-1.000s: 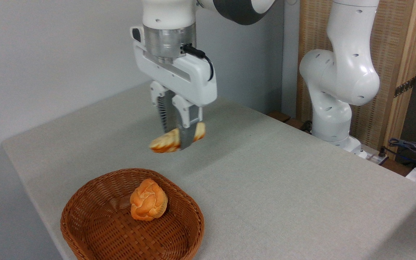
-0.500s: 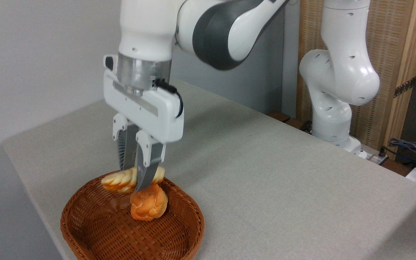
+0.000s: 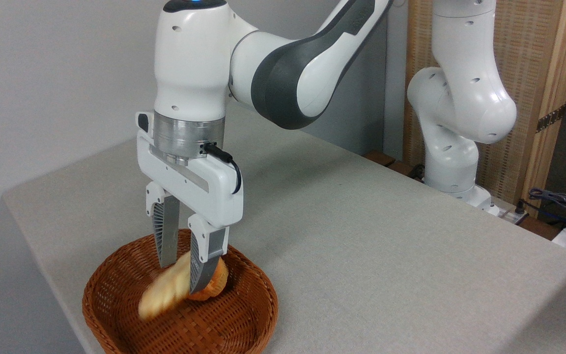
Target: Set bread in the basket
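Since half a second ago the gripper (image 3: 183, 274) has sunk into the basket (image 3: 116, 275) and the bread (image 3: 165, 292) has tipped

The loaf is blurred, its long axis slanting down-left from the fingers; whether they have parted or just grip its upper end cannot be told. Right of it, an orange bun (image 3: 216, 284) lies in the basket, touching the loaf

Bread (image 3: 165, 292) tilted inside basket (image 3: 253, 314), left of bun (image 3: 215, 282); basket on table (image 3: 361, 236)
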